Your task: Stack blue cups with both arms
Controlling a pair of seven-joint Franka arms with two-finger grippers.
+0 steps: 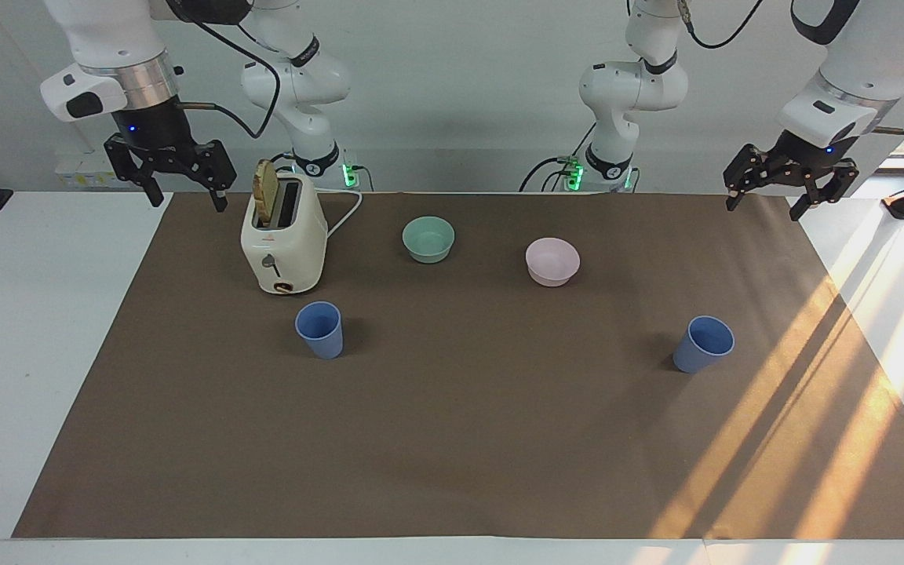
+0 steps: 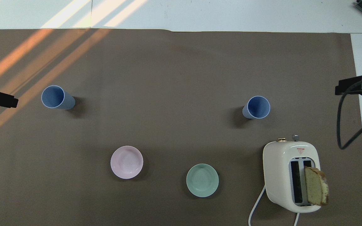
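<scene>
Two blue cups stand upright and far apart on the brown mat. One blue cup (image 1: 319,329) (image 2: 256,107) is toward the right arm's end, just farther from the robots than the toaster. The other blue cup (image 1: 703,344) (image 2: 55,97) is toward the left arm's end. My right gripper (image 1: 187,202) is open and empty, raised over the mat's edge beside the toaster. My left gripper (image 1: 766,208) is open and empty, raised over the mat's edge at its own end. Both are well away from the cups.
A cream toaster (image 1: 283,235) (image 2: 291,175) holds a slice of bread, its cord trailing toward the robots. A mint-green bowl (image 1: 428,239) (image 2: 202,180) and a pale pink bowl (image 1: 552,261) (image 2: 126,162) sit nearer to the robots than the cups.
</scene>
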